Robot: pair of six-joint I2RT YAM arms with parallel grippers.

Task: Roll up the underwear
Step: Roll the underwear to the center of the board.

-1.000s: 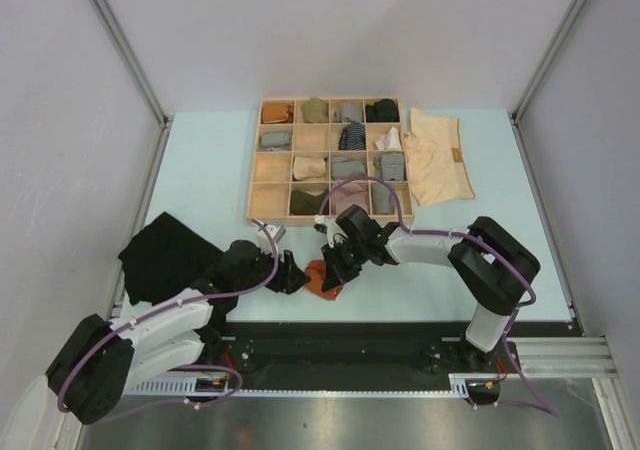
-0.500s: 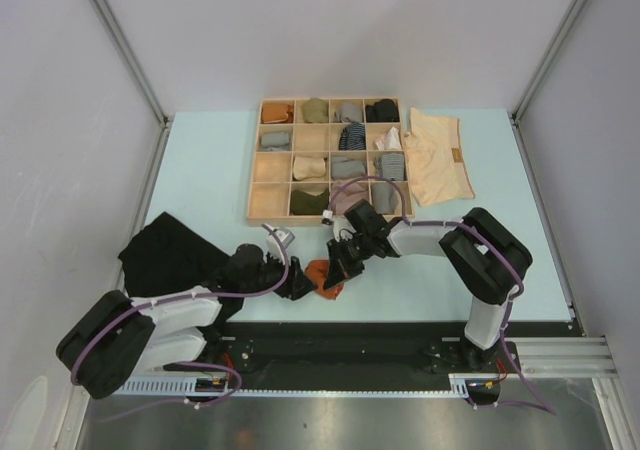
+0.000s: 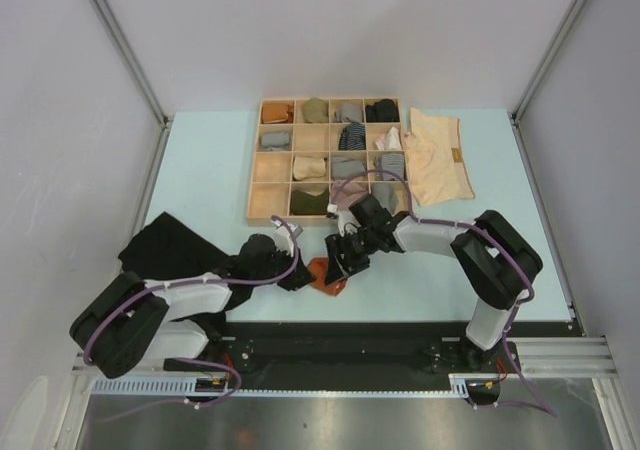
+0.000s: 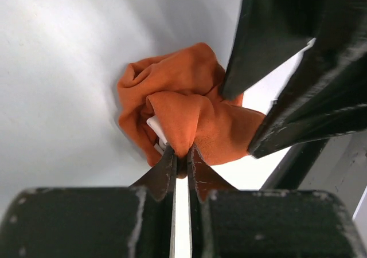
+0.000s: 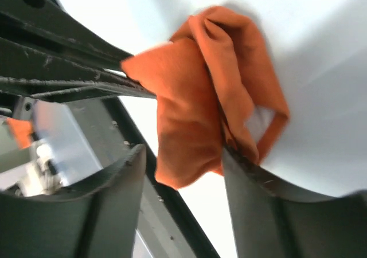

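Observation:
The rust-orange underwear (image 3: pixel 325 273) lies bunched near the table's front edge. My left gripper (image 3: pixel 303 276) is shut on a fold of it; in the left wrist view the orange cloth (image 4: pixel 183 112) is pinched between the jaws (image 4: pixel 182 157). My right gripper (image 3: pixel 345 260) stands open over the same bundle. In the right wrist view the orange cloth (image 5: pixel 195 109) hangs between the spread fingers (image 5: pixel 183 155), brushing the right one. The black underwear (image 3: pixel 165 250) lies at the left. The cream underwear (image 3: pixel 437 158) lies flat at the back right.
A wooden tray of compartments (image 3: pixel 270 202) stands behind the grippers, holding small grey, olive, striped and orange bundles. Grey walls close in the left, back and right sides. The black rail (image 3: pixel 340 342) runs along the near edge.
My left gripper has moved right and shut on the orange underwear. My right gripper, shut on it before, has opened and let go.

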